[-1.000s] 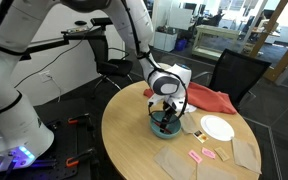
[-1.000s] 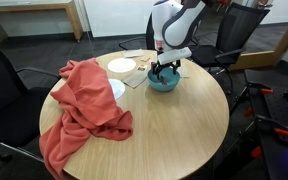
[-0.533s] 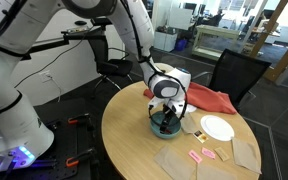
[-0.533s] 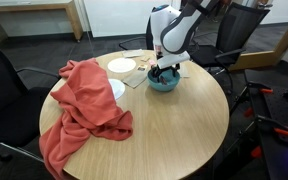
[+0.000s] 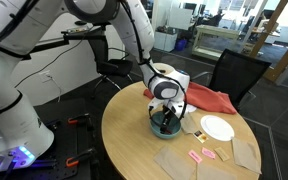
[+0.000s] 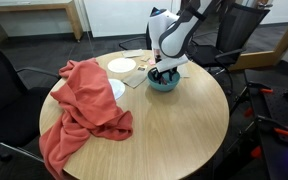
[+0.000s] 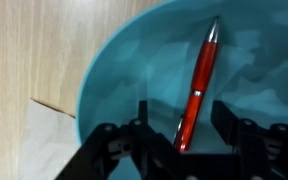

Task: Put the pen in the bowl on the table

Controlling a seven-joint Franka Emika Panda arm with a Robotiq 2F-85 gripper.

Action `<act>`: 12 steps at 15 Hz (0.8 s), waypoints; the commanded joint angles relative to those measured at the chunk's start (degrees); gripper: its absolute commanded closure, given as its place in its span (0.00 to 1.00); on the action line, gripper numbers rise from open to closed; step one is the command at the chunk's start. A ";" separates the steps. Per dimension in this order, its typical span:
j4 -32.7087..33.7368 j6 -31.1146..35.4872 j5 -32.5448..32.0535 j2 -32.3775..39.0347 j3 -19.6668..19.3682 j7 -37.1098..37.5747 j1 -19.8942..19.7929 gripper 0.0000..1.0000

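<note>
The red pen [image 7: 197, 85] lies inside the teal bowl [image 7: 124, 70], slanting up to the right, with its lower end between my fingers. My gripper [image 7: 182, 115] is open, with both fingers standing apart from the pen. In both exterior views the gripper [image 5: 165, 112] [image 6: 164, 72] points down into the bowl [image 5: 165, 126] [image 6: 164, 84] on the round tan table [image 5: 134, 140] [image 6: 174, 125]. The pen is too small to make out there.
A red cloth [image 6: 84, 100] [image 5: 209, 98] drapes over one table edge. A white plate [image 5: 217, 128] [image 6: 121, 65], small pink pieces [image 5: 206, 154] and tan mats [image 5: 174, 160] lie near the bowl. Black chairs [image 5: 234, 75] stand around the table.
The wrist has moved straight down toward the bowl. The bowl, cloth and plate have not moved.
</note>
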 commanded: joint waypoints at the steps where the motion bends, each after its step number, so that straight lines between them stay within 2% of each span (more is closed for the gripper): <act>1: 1.40 -0.50 -0.53 0.77 -1.31 1.65 1.27 0.64; 4: 1.65 -0.53 -0.51 0.86 -1.38 1.65 1.24 0.88; 6: 1.77 -0.63 -0.52 0.99 -1.45 1.63 1.25 0.99; 7: 1.73 -0.80 -0.50 0.88 -1.46 1.60 1.25 1.00; 8: 1.12 -0.79 -0.46 0.14 -1.50 1.61 1.30 0.97; 12: -3.67 -0.60 -0.06 -6.56 -1.52 0.88 1.21 0.96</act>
